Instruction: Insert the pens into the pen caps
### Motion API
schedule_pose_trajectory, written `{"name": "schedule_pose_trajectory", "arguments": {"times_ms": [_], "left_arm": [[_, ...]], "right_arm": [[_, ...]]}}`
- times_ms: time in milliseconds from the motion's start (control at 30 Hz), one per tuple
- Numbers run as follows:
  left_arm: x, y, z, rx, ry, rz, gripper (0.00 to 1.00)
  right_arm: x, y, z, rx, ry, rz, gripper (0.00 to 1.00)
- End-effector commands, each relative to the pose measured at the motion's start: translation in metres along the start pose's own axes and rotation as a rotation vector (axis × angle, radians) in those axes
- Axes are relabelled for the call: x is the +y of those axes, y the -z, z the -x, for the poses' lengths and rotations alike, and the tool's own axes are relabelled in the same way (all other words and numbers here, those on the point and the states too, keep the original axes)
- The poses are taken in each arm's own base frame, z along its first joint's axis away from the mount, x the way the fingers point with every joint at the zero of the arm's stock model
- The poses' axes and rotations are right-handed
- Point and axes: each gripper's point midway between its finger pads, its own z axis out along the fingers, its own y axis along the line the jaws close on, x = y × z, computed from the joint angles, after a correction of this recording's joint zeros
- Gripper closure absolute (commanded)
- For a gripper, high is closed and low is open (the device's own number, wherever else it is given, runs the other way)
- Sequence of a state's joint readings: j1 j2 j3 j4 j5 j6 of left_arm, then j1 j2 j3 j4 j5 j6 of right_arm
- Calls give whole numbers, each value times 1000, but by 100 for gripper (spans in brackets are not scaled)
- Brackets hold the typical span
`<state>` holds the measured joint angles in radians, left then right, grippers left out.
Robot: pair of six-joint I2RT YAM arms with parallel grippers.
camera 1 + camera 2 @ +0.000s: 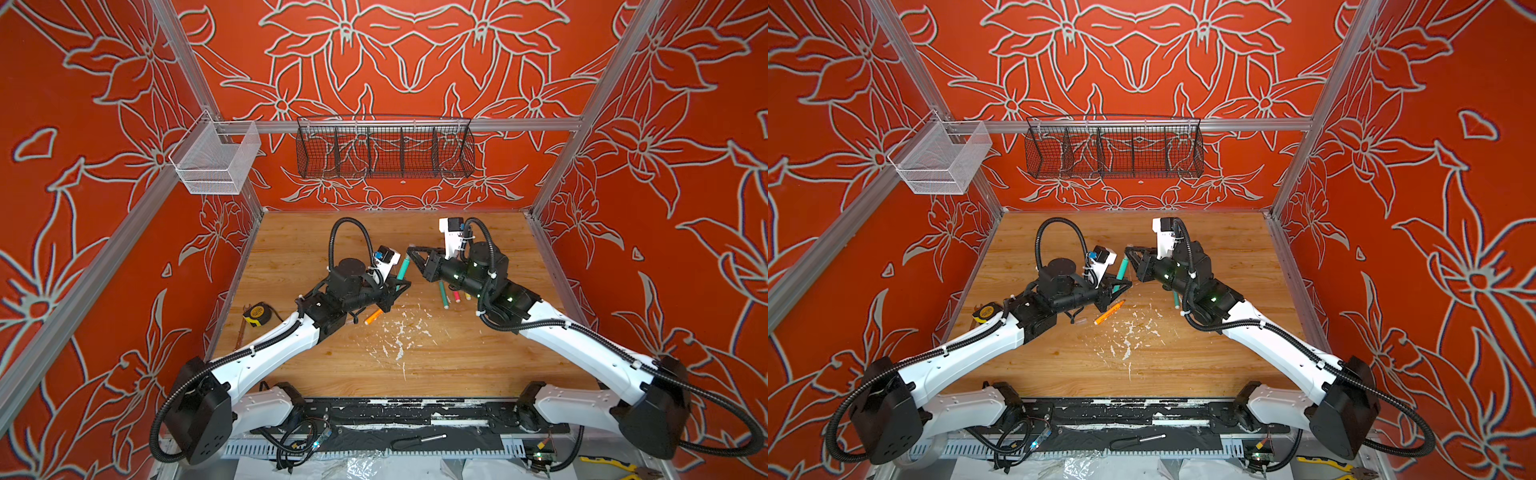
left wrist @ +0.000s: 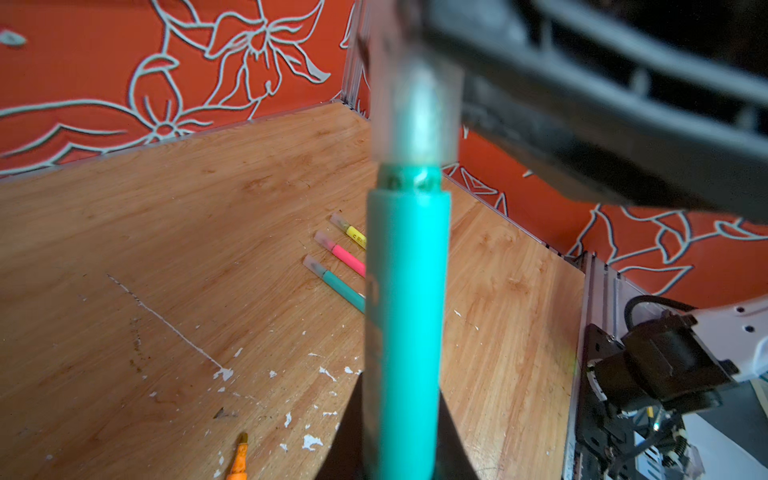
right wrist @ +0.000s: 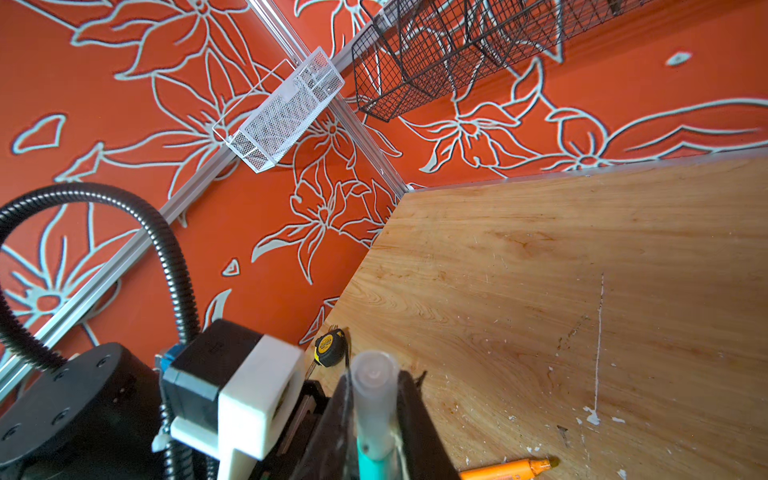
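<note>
L gripper (image 1: pixel 401 287) clamps teal pen (image 2: pixel 405 311), long axis aimed into cap (image 3: pixel 374 386) pinched by R gripper (image 1: pixel 412 252); cap's on tip, prob. not fully home, so push along axis.

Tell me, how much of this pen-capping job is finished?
Done: the yellow pen, the pink pen and the lying green pen are already capped. In hand: the left tool grips the other green pen while the right tool holds a clear cap over its tip, seemingly not fully pushed home. Left: the orange pen, uncapped on the table.
</note>
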<state>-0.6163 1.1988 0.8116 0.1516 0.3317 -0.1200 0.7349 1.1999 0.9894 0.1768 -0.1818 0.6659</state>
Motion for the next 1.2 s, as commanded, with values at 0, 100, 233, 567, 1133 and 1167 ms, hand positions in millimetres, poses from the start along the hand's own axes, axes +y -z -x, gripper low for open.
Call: {"name": "schedule_pose_trajectory", "arguments": {"times_ms": [0,100,233,567,1133,1167], "left_arm": [[1,0,23,-64,-16,18,100],[1,1,24,-69,-21,17,100],[0,1,23,-66,-25,13,100],[-4,6,25,-100,-65,1,100],[-28,-1,17,-57,-206,-73,100],[-29,-1,16,-50,-216,-70,100]], "right_arm": [[16,3,-4,7,-17,62,78],[17,4,-4,5,-19,64,76],[20,8,-1,2,-10,66,71],[8,52,10,17,125,-99,65],[0,40,68,2,162,-199,57],[1,37,67,9,161,-193,57]]}}
